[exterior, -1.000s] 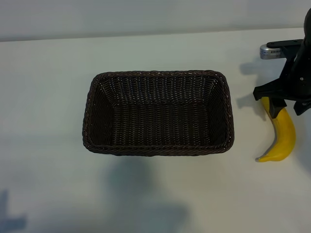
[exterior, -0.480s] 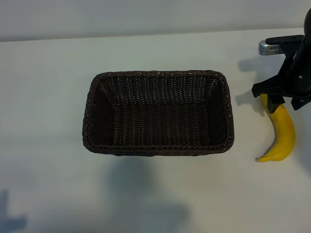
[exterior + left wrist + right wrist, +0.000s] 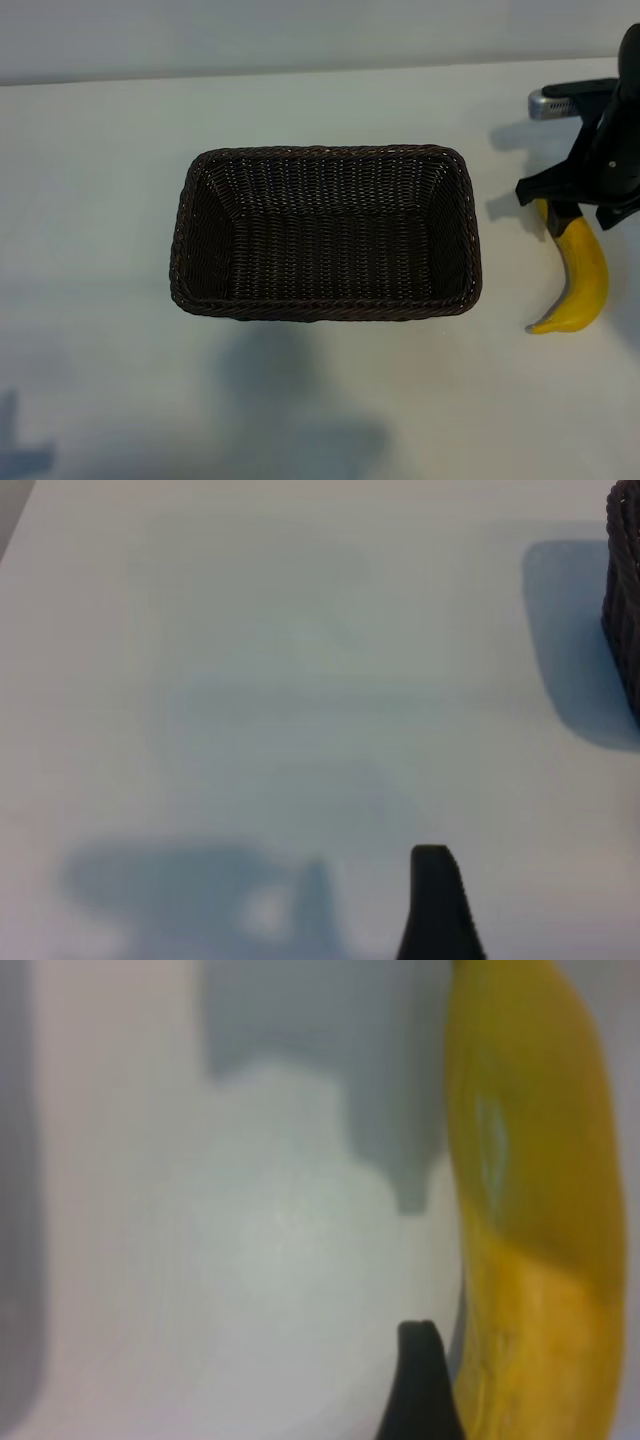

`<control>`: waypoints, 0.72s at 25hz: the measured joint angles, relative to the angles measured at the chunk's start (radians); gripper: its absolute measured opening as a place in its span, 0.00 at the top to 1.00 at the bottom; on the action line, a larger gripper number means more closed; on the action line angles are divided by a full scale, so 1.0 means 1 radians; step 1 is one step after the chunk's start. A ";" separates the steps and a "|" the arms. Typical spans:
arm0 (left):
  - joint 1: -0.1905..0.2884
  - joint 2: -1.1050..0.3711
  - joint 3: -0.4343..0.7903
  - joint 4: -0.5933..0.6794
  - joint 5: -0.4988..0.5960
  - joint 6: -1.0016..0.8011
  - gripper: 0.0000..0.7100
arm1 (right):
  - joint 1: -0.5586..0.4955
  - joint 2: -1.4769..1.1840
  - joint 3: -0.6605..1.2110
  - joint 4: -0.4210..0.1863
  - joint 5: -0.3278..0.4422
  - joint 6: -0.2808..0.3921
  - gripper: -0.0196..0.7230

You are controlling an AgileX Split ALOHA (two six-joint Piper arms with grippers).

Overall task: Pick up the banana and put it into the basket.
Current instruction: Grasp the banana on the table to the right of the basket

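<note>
White tabletop [image 3: 100, 150] spreads under everything, pale and matte, with soft grey shadows thrown across it; a lighter band of wall runs along its far edge. Near the middle sits the basket [image 3: 325, 232], dark brown wicker, rectangular, its sides sloping down to a woven floor with nothing inside; its braided rim runs unbroken all the way round. Off to its right, well apart from the rim, the banana [image 3: 580, 285] lies flat on the table, curved, its tapered tip nearest the camera and its far end tucked under me.

My right gripper [image 3: 585, 205] hangs over that far end of the banana, pointing straight down; my jaws stand apart, one dark finger on the basket side of the fruit and the other near the picture's right edge; I am not closed on it. From my right wrist the banana [image 3: 530, 1210] fills one side of the view, very close, with one black fingertip [image 3: 418, 1385] just beside its yellow skin; whether that tip touches it I cannot tell.

My left gripper is out of the overhead view; from its wrist, one dark fingertip [image 3: 437, 905] shows over bare table, with a corner of the basket [image 3: 625, 590] off at the edge; those jaws stand apart too, holding nothing.
</note>
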 joint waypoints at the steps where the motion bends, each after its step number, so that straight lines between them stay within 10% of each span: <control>1: 0.000 0.000 0.000 0.000 0.000 0.000 0.29 | 0.000 0.011 0.000 -0.001 0.000 -0.001 0.25; 18: 0.000 0.000 0.000 0.000 0.000 0.000 0.29 | 0.000 0.092 0.001 -0.031 -0.029 0.000 0.25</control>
